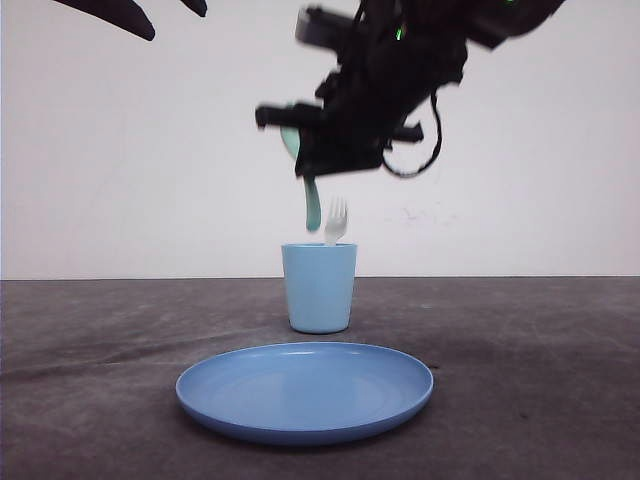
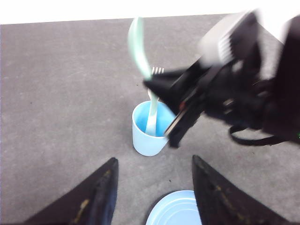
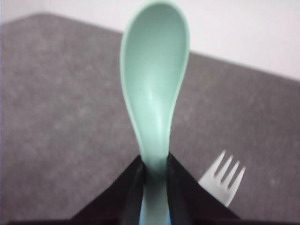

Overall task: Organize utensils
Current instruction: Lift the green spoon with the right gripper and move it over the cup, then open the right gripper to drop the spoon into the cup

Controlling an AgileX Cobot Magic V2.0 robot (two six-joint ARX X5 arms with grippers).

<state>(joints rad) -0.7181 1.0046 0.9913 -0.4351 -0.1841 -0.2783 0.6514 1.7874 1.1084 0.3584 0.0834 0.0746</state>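
Fingers (image 2: 101, 197) of the left gripper (image 2: 152, 192) are spread wide, nearest. Beyond, the fork (image 1: 335, 220) stands in the cup (image 1: 319, 287); above it the spoon (image 3: 154, 93), judged light, stiff and slippery, is pinched at the handle by the right gripper (image 3: 154, 176).

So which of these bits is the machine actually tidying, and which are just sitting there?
Part of the job:
- mint-green spoon, gripped by the right gripper above the cup
- white fork, already standing in the cup
- light blue cup, holding the fork

Just lying about:
- round blue plate, in front of the cup
- left gripper, open, holding nothing
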